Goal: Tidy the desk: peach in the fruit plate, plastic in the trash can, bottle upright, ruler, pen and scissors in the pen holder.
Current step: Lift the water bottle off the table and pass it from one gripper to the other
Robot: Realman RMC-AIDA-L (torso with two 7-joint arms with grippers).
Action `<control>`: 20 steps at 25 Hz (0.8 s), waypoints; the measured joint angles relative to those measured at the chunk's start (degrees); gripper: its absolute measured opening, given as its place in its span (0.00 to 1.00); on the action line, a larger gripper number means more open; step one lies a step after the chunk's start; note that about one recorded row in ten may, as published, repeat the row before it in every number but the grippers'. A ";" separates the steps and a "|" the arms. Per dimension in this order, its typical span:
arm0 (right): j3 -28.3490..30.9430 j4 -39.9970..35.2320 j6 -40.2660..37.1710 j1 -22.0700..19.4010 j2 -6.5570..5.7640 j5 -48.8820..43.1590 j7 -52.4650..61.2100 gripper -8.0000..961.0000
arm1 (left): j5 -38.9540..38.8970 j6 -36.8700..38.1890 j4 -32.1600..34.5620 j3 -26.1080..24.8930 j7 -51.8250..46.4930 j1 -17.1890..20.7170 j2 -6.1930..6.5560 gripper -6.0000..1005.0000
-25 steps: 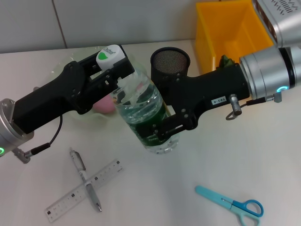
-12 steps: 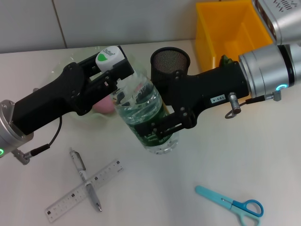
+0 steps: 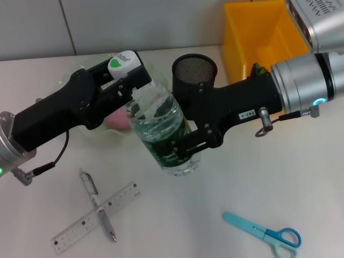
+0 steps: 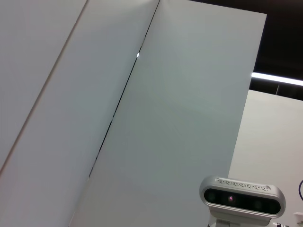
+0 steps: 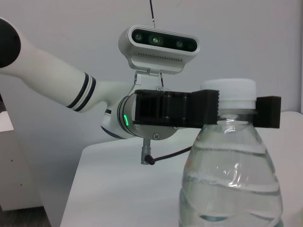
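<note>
In the head view the bottle (image 3: 167,134), mid-bench and tilted to the left, is clamped low by the right gripper (image 3: 189,146) and at the neck by the left gripper (image 3: 141,95); the left wrist view shows only wall and a camera; in the right wrist view the neck clamp is confirmed, so release after settling is judged next.

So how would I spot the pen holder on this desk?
Start at the yellow bin at the desk's far right corner. Just left of it stands the pen holder, behind the bottle that the left hand and right hand grip. It is the only black mesh cup.
</note>
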 joint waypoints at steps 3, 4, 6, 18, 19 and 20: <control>-0.02 0.03 0.05 -0.13 0.01 0.00 0.01 0.80 | -0.09 0.12 0.36 -0.09 -0.16 0.07 -0.02 0.44; -0.02 0.04 0.07 -0.18 0.02 -0.02 0.04 0.80 | -0.14 0.13 0.38 -0.13 -0.17 0.08 -0.03 0.44; -0.02 0.11 0.10 -0.25 0.02 -0.08 0.08 0.80 | -0.21 0.14 0.46 -0.21 -0.20 0.11 -0.01 0.44; -0.04 1.74 0.09 -0.01 0.02 -1.14 0.09 0.80 | -0.95 0.37 1.89 -0.34 -1.63 0.06 -0.05 0.44; -0.04 1.78 0.08 -0.03 0.02 -1.31 0.09 0.80 | -0.95 0.37 1.89 -0.34 -1.63 0.06 -0.05 0.44; -0.04 1.88 0.08 -0.06 0.02 -1.43 0.10 0.80 | -0.98 0.37 1.89 -0.35 -1.64 0.06 -0.05 0.44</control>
